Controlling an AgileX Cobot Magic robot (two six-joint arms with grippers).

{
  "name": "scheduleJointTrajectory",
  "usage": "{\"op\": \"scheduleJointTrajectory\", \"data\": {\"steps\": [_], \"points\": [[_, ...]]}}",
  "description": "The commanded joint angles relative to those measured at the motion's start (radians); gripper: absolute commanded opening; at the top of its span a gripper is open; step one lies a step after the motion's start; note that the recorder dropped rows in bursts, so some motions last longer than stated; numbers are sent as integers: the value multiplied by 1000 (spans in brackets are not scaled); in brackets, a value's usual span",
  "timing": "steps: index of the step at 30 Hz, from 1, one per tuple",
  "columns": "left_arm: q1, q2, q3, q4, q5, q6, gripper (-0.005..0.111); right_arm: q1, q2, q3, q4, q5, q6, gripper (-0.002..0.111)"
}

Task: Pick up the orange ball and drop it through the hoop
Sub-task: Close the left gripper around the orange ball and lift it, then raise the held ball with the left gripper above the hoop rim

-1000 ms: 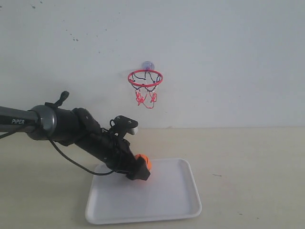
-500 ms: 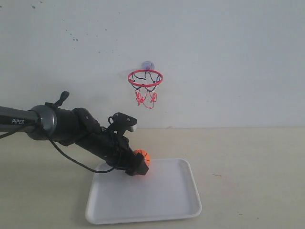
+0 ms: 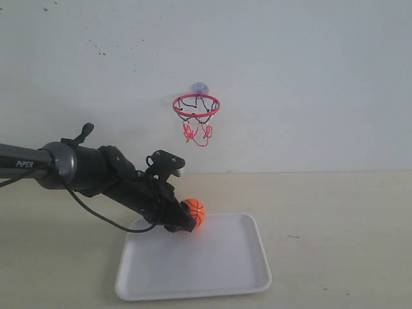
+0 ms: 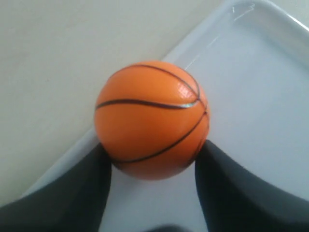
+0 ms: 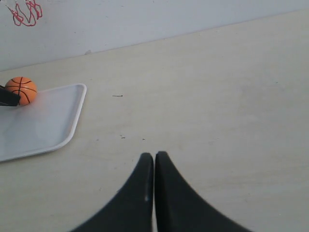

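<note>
The orange ball (image 3: pixel 194 211) sits between the two dark fingers of my left gripper (image 3: pixel 188 221), just above the back left part of the white tray (image 3: pixel 206 267). In the left wrist view the ball (image 4: pixel 152 118) fills the middle, and a finger (image 4: pixel 87 188) presses on each side of it, so the gripper (image 4: pixel 152 147) is shut on it. The red hoop (image 3: pixel 196 105) hangs on the wall above and slightly to the right, net below it, suction cup (image 3: pixel 199 87) above. My right gripper (image 5: pixel 154 155) is shut over the bare table, far from the ball (image 5: pixel 21 90).
The white tray (image 5: pixel 43 125) lies on a pale tabletop (image 3: pixel 335 219) against a white wall. The left arm (image 3: pixel 84 168) reaches in low from the left edge with a cable looping beneath it. A bit of the red net (image 5: pixel 24 12) shows in the right wrist view.
My left gripper has risen a little with the orange ball in it, and the ball now sits higher above the tray. The right gripper shows no earlier frame.
</note>
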Motion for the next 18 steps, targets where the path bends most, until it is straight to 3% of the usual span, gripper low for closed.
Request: {"op": "scheduleJointTrajectory", "data": {"steps": [1, 12, 18], "points": [[-3, -7, -7, -5, -8, 7, 15, 1, -5, 0, -10, -4, -5, 0], [-3, -35, -7, 19, 51, 7, 4, 1, -5, 0, -10, -4, -5, 0], [-3, -77, -7, 41, 93, 3, 4, 1, -5, 0, -10, -4, -5, 0]]}}
